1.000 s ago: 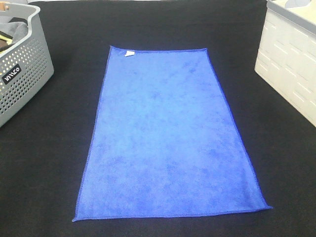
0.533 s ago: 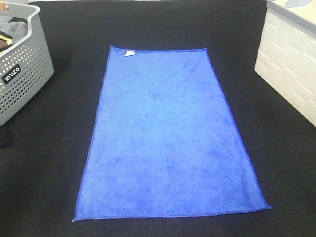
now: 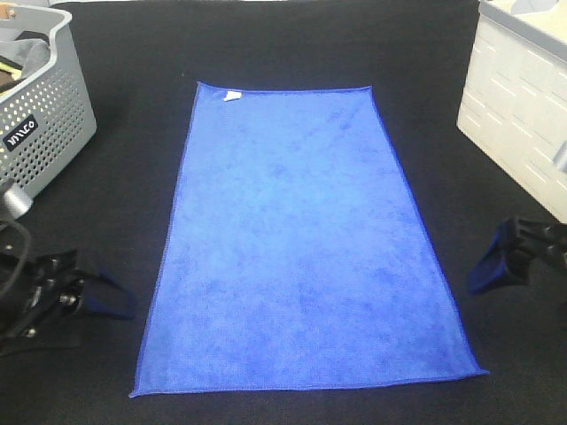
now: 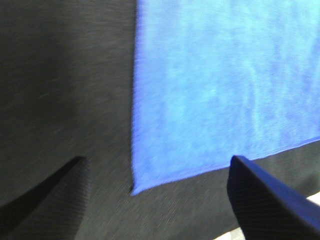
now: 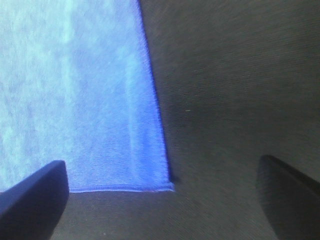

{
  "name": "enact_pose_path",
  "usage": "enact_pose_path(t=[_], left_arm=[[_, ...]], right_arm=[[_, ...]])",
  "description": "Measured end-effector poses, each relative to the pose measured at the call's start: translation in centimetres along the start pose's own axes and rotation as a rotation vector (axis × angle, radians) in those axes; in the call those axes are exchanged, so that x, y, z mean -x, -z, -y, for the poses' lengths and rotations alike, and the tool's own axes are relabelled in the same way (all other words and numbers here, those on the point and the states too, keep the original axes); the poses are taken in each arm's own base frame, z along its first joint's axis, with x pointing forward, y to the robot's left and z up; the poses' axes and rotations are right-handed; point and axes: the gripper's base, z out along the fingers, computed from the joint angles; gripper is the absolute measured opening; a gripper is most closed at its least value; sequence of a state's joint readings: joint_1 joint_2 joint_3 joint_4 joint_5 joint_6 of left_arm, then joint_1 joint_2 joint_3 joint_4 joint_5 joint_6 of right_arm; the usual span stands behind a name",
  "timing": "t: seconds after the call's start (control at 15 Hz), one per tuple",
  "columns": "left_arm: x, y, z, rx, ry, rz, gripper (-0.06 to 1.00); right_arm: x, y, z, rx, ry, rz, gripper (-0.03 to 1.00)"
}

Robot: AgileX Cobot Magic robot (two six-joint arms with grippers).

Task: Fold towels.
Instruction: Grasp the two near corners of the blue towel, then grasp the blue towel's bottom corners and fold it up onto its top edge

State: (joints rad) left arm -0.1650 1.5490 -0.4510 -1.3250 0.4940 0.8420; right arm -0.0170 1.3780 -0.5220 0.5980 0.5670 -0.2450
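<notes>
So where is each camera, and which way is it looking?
Exterior high: sits up high, looks down on the flat blue cloth towel on the black table; the left gripper and right gripper show at the sides.
Left wrist: sits on the left arm, looks down at the towel's near left corner; two open fingers show.
Right wrist: sits on the right arm, looks down at the near right corner; two open fingers show.
Shared: all three see the same towel; the high view holds both corners.

The blue towel (image 3: 301, 248) lies flat, unfolded, on the black bench (image 3: 133, 53) right of the grey basket (image 3: 53, 133), white tag (image 3: 232, 96) at its far corner.
</notes>
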Motion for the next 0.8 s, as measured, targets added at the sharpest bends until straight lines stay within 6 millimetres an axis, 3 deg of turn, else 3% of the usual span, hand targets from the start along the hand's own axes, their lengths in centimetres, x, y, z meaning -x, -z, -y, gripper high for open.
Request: enact_pose_path(t=[0.27,0.53,0.67,0.8], left_arm=[[0.3,-2.8,-1.1,-0.007,0.035,-0.014,0.73],[1.2,-4.6,-1.5,-0.02,0.042,-0.049,0.72],[2.0,-5.9,-1.0,-0.096,0.045,-0.089,0.72],[2.7,-7.0,-0.8,-0.143,0.051,-0.115,0.71]], right_arm=[[0.3,-3.4,0.0,0.095,-0.007,-0.091,0.94],[0.5,-5.4,0.0,0.161,0.009,-0.099,0.93],[0.5,-6.7,0.2,0.179,-0.02,-0.115,0.88],[0.6,-7.8,0.3,0.199,-0.02,-0.147,0.76]])
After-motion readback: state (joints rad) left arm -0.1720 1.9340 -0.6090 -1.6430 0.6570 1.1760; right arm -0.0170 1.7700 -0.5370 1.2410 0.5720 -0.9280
